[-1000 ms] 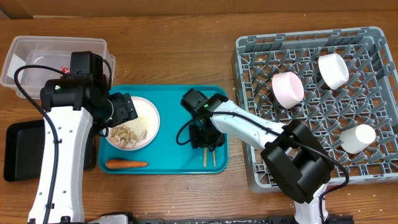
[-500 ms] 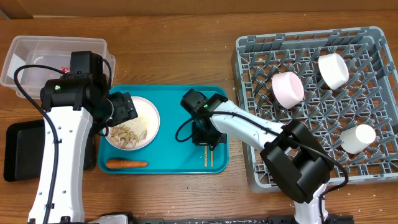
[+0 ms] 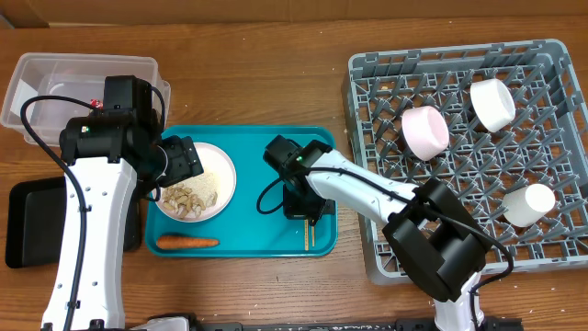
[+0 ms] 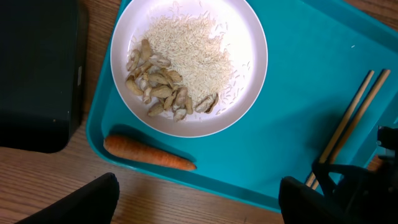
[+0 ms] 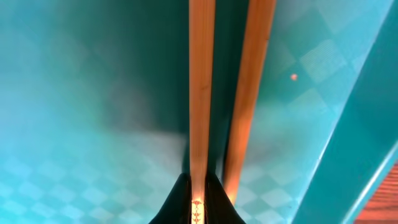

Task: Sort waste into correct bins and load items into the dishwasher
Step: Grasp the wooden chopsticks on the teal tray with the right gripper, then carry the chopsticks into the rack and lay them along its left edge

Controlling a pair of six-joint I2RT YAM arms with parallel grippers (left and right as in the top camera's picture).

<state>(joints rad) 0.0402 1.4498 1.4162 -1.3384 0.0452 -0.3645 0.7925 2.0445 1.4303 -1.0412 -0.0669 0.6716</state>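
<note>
A pair of wooden chopsticks (image 3: pixel 309 235) lies on the teal tray (image 3: pixel 257 230). My right gripper (image 3: pixel 301 208) is down on them. In the right wrist view it (image 5: pixel 198 202) is shut on the left chopstick (image 5: pixel 201 87), with the other stick (image 5: pixel 249 93) beside it. My left gripper (image 4: pixel 199 208) is open and empty over the tray's near edge, by the white plate (image 4: pixel 252 68) of rice (image 4: pixel 193 50) and beige food bits (image 4: pixel 158 90). The carrot (image 4: pixel 149 152) lies on the tray below the plate.
The grey dish rack (image 3: pixel 459 230) at the right holds two bowls (image 3: pixel 424 131) (image 3: pixel 492 103) and a cup (image 3: pixel 528 205). The clear tub (image 3: pixel 73 83), with a red wrapper (image 3: pixel 95 103) in it, is at the far left. The black tray (image 3: pixel 28 221) lies below it.
My right gripper has shifted slightly left and the two chopsticks now lie closer together. The left arm has not moved.
</note>
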